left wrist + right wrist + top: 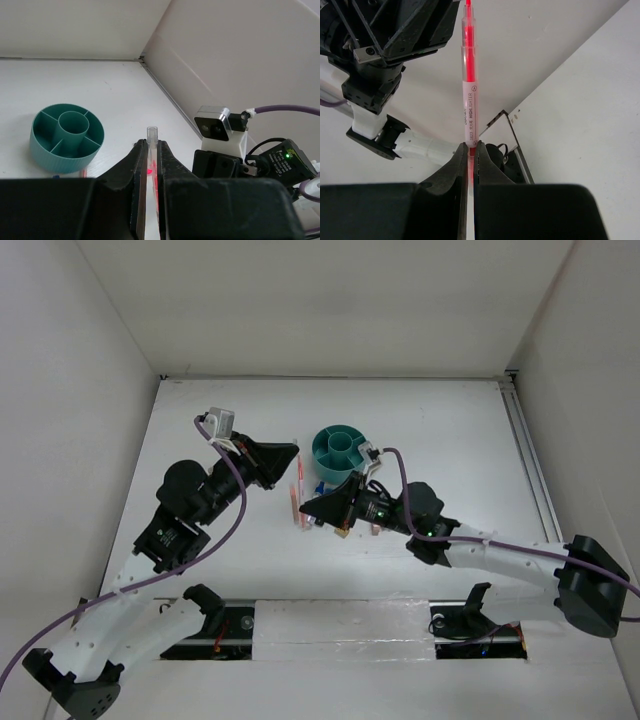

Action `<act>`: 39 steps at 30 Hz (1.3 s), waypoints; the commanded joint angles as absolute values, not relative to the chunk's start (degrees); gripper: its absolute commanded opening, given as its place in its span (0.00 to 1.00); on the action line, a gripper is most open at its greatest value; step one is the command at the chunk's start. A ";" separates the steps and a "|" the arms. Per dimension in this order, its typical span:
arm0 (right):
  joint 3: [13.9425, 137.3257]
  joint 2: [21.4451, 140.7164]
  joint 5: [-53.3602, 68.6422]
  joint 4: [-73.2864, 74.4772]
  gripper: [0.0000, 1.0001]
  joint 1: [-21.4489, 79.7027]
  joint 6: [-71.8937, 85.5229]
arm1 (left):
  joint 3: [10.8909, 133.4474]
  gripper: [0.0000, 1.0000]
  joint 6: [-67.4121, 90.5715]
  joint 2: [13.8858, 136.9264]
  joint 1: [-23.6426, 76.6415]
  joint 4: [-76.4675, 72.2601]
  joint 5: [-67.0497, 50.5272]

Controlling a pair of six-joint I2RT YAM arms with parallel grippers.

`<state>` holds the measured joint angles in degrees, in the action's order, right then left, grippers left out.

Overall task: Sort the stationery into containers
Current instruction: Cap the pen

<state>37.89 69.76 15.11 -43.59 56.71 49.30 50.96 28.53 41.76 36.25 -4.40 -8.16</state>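
A pink highlighter (469,100) with a clear end (151,134) is held between both grippers, just left of the round teal organizer (340,450). My right gripper (470,145) is shut on one end of it. My left gripper (151,145) is shut on the other, clear end. In the top view the left gripper (295,452) and right gripper (306,510) face each other, with the highlighter (300,482) between them. The organizer (66,136) looks empty. A blue-capped pen (320,487) lies by the organizer.
A thin pink pencil (292,502) lies on the table under the grippers. A small tan block (343,532) and pinkish pieces (375,530) lie beside the right arm. White walls enclose the table on three sides.
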 commanded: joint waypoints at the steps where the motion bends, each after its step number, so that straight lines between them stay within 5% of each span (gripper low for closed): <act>1: 40.87 70.22 17.40 -45.35 0.00 56.60 48.52 | 50.45 0.00 28.82 41.57 36.30 -6.15 -7.83; 39: 41.31 70.22 16.96 -46.41 0.00 56.60 48.87 | 49.92 0.00 28.83 41.57 36.30 -6.15 -8.61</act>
<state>38.81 71.33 17.54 -43.99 56.69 49.74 50.68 28.99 41.87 36.25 -4.43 -7.46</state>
